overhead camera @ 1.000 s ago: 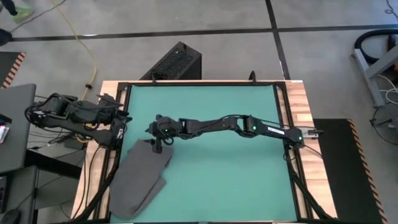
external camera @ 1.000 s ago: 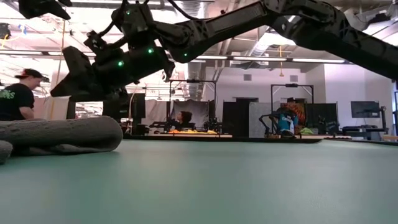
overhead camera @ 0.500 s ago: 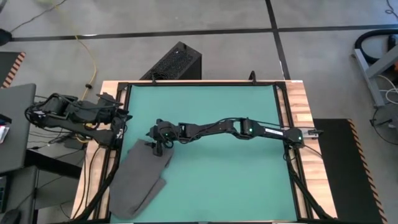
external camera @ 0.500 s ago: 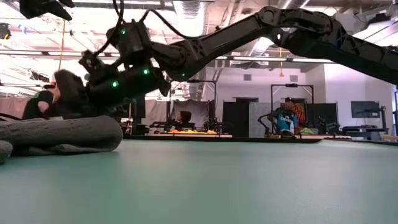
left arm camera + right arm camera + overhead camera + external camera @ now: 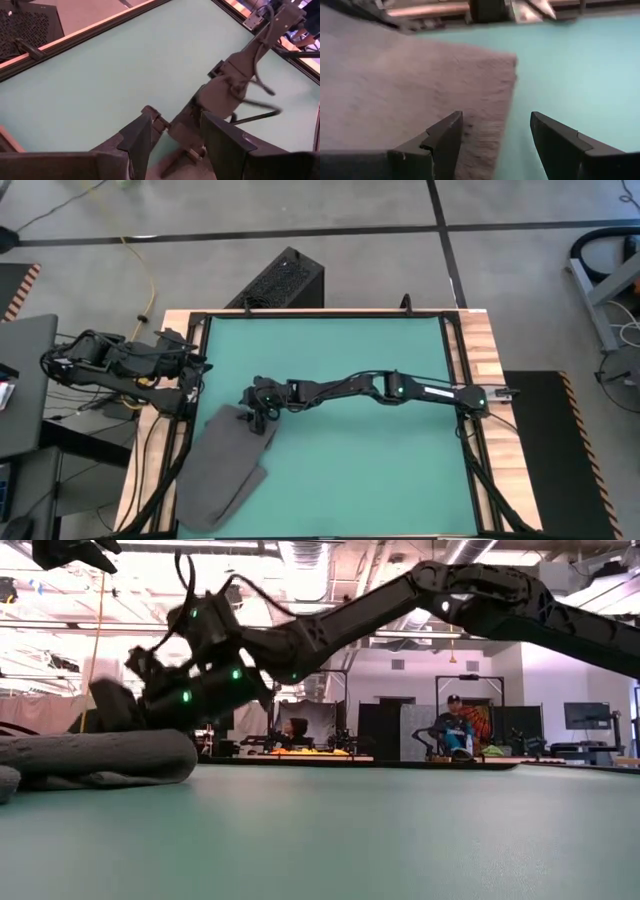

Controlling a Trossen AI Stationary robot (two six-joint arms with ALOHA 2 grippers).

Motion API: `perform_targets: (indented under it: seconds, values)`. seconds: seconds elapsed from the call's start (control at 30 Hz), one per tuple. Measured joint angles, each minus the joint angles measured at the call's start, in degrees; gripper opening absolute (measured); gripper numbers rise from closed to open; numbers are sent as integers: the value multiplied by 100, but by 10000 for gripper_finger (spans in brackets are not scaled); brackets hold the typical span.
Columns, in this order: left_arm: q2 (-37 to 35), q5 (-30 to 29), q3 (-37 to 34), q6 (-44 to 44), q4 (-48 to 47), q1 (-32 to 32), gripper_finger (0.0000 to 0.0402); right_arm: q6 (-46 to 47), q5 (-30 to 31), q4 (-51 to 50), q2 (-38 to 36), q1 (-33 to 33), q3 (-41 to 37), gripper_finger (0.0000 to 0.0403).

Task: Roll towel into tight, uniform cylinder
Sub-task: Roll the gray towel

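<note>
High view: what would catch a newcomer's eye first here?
The right arm stretched across the green mat, its open right gripper poised over the far corner of the towel. That grey towel lies spread at the mat's near-left corner, close to the edge. The left gripper waits open at the table's left edge.

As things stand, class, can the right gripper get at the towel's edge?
Probably yes. The right gripper hangs open over the towel at its upper edge, nothing between them, one finger above the cloth. The left gripper waits clear at the table's side.
</note>
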Motion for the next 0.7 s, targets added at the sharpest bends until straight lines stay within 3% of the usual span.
perform_targets:
  seconds: [0.17,0.37,0.4,0.57,0.7]
  values:
    - [0,6,-2,-63,0,0,160,86,17,-44,107,6,3,209]
    - [0,41,-2,-66,0,0,160,23,-5,-154,-1,77,-5,36]
    - [0,39,-2,-66,0,0,160,0,-5,-248,-63,84,-12,23]
    - [0,11,-2,-77,0,0,160,-5,547,-1339,-699,125,-16,18]
    - [16,19,-8,-79,2,0,160,-328,1851,-2787,-1431,236,-8,18]
